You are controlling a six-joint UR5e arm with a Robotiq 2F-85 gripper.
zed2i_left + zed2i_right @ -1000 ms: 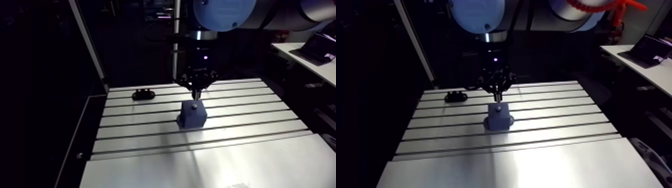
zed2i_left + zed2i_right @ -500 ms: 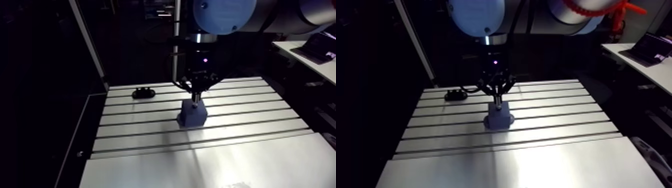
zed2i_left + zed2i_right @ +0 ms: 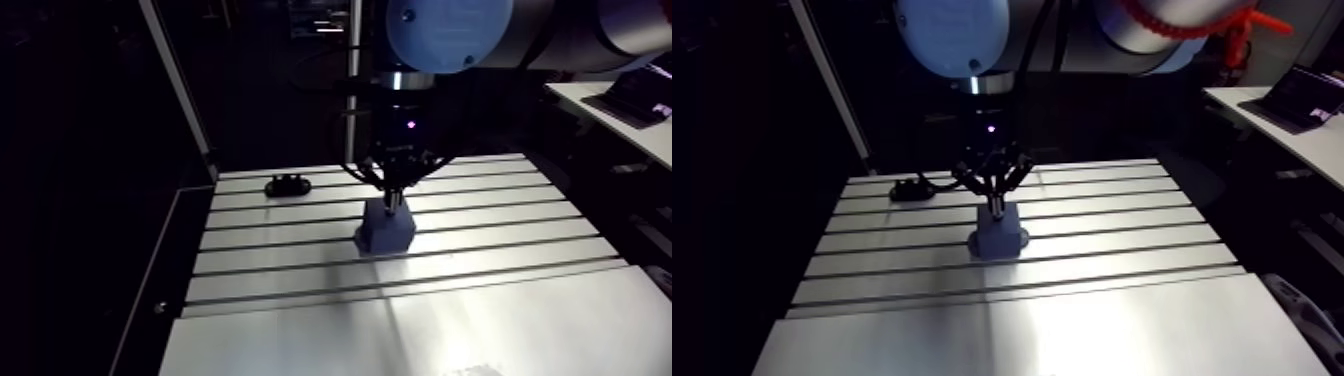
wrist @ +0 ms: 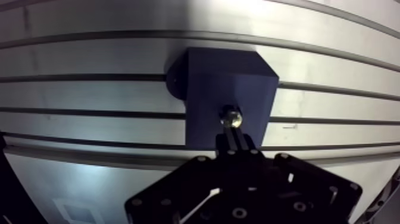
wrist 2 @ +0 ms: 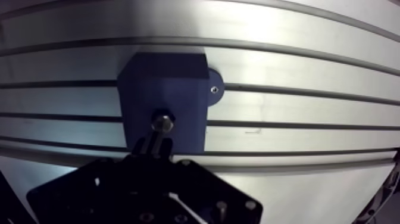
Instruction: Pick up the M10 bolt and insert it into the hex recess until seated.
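On the slotted table (image 3: 420,320), left of the work, a small black part (image 3: 287,185) lies apart. The gripper (image 4: 233,136), pinched narrow on the M10 bolt (image 4: 231,116), has descended onto the blue block (image 4: 238,77). Insertion into its hidden hex recess appears underway.

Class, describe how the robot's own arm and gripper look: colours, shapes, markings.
A round light-blue joint cap joins pale grey tubular links. The wrist is black, with one small purple light. The gripper is black and angular, dotted with screw holes, with two slim fingers.
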